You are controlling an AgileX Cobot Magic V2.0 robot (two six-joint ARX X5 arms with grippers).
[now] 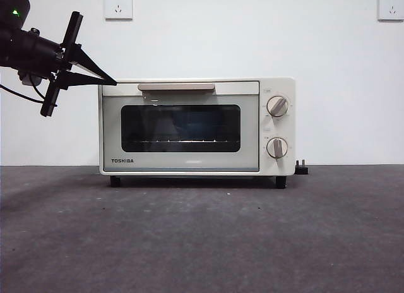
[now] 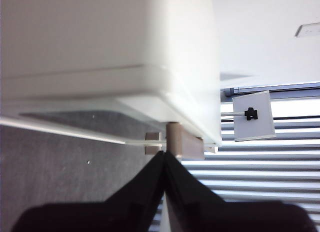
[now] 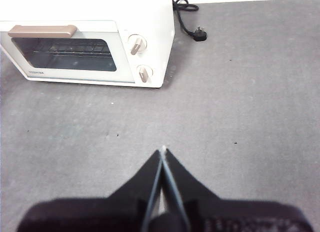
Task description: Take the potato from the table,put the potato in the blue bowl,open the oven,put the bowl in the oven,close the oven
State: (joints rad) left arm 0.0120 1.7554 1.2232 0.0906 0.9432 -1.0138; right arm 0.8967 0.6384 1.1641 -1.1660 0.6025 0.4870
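Observation:
The cream-white oven point(image 1: 196, 125) stands at the back of the table point(image 1: 202, 242) with its door closed; its beige handle point(image 1: 176, 87) runs along the top of the door. My left gripper point(image 1: 113, 83) reaches in from the upper left, shut, its tip at the oven's top left corner. In the left wrist view this gripper point(image 2: 164, 153) points at the end of the handle point(image 2: 182, 142). Over bare table in front of the oven point(image 3: 90, 42), my right gripper point(image 3: 163, 151) hangs shut on nothing. The potato is out of view; the blue bowl shows dimly through the oven's glass.
Two round knobs point(image 1: 277, 106) sit on the oven's right side. A black power plug point(image 3: 201, 36) and its cord lie on the table right of the oven. Two wall sockets point(image 1: 118, 5) are on the white wall behind.

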